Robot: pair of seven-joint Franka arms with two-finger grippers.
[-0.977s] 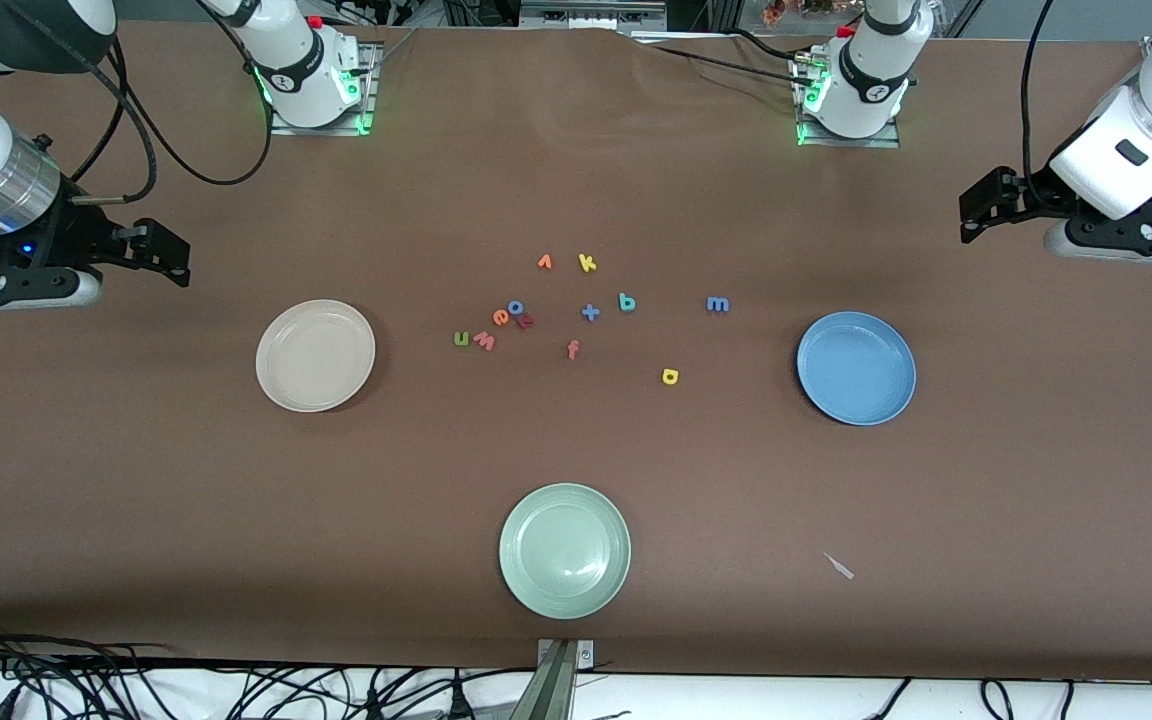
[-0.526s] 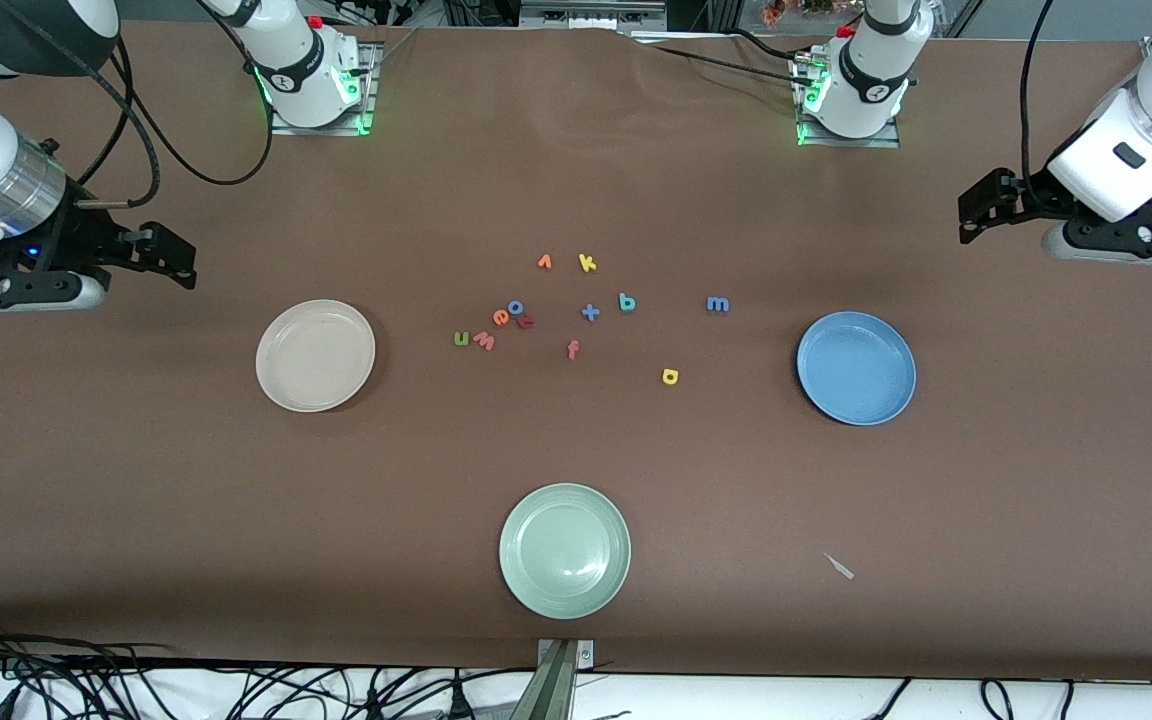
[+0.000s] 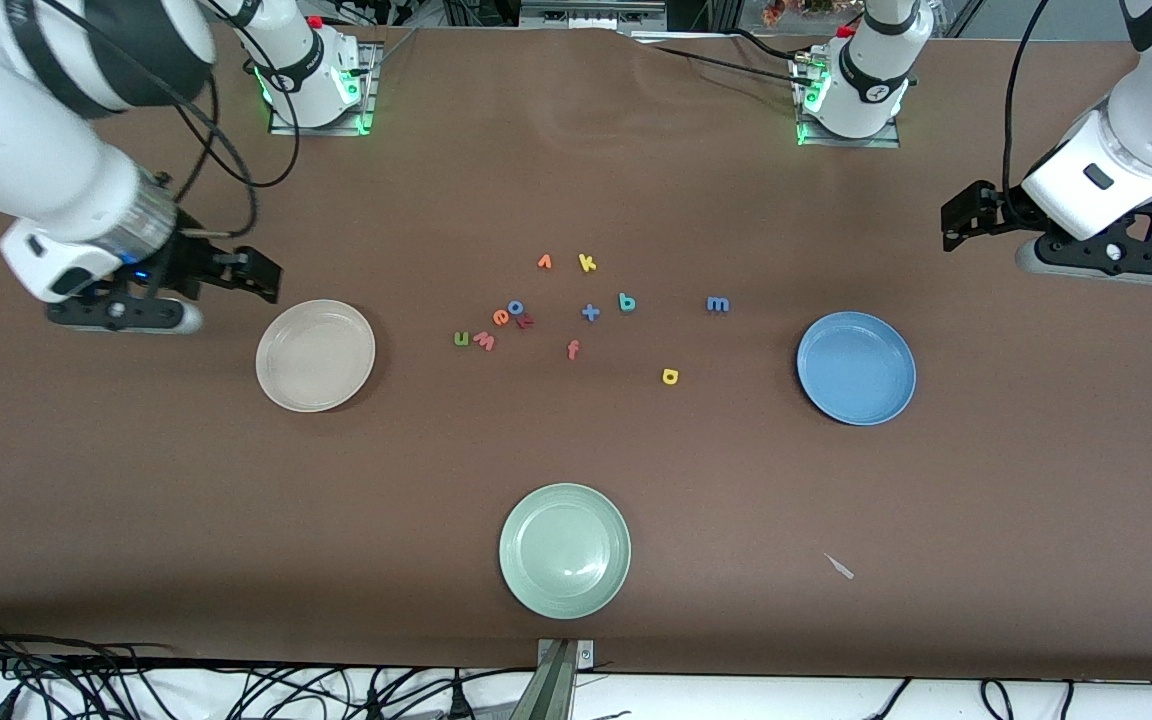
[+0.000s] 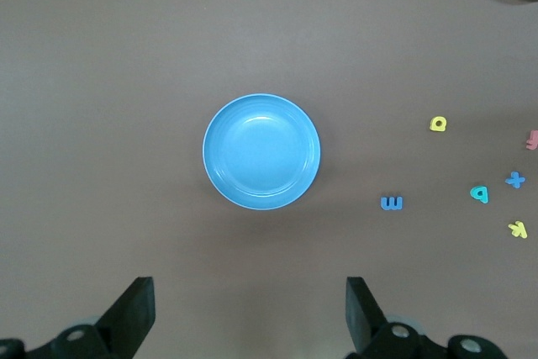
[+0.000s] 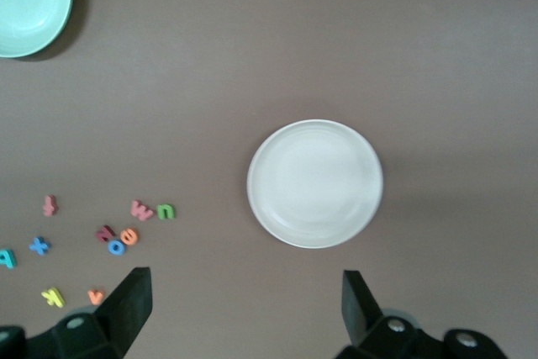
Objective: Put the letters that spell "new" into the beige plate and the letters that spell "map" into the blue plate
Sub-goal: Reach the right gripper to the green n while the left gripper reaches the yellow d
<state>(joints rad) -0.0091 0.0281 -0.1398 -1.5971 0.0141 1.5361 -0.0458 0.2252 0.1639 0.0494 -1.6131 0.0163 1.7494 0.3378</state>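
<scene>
Right tool, jaws spread, empty, has swung in beside round cream-beige plate; left tool spread, barely shifted. All foam letters untouched; sorting not begun.

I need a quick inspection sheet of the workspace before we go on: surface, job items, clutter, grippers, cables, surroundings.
Surface: brown table, flat.
Job's things: beige plate and blue plate both hold nothing; green n, pink w, orange e, blue m, yellow a and teal p all lie on the table between the plates.
Clutter: pale green plate, blue o, yellow k, blue plus, pink f, small white scrap.
Grippers: right gripper open, above the table beside the beige plate; left gripper open, above the table near the blue plate.
Cables: black bundle along the table's near edge.
Surroundings: two more white robot arms on mounts at the table's far edge, equipment beyond.
</scene>
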